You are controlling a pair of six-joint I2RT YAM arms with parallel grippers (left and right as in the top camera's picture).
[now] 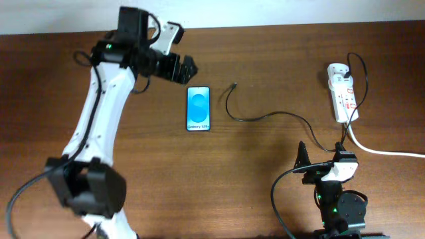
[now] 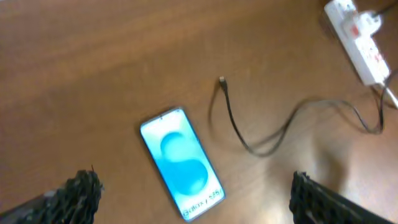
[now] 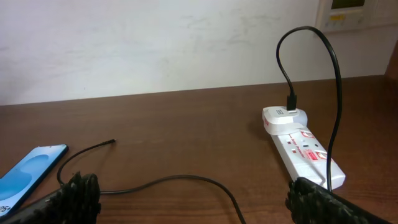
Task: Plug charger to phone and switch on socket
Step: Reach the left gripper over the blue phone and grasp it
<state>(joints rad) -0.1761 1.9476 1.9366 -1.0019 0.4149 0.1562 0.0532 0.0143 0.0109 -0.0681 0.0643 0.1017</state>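
The small black-framed smartphone (image 1: 198, 109) lies flat and face up on the brown wooden table (image 1: 279, 53), its screen lit with a blue oval on pale blue. Just to the right of the phone, apart from it, we see the small plug tip of the long thin black charger cable (image 1: 265, 117). The cable loops on the wood and runs away from the phone to the right. Its far end rises in an arc and enters a white plug block (image 1: 337, 70) seated in the end of the white oblong power strip (image 1: 344, 99), which has red switch marks. The strip lies well to the right of the phone, and a thick white cord (image 1: 378, 151) leaves it for the table's right edge. The left gripper (image 1: 186, 68) sits just beyond the phone's upper left corner, its fingers (image 2: 84, 190) spread wide and holding nothing. The right gripper (image 1: 321, 158) is well apart from the phone, to the lower right, fingers also spread wide and empty.
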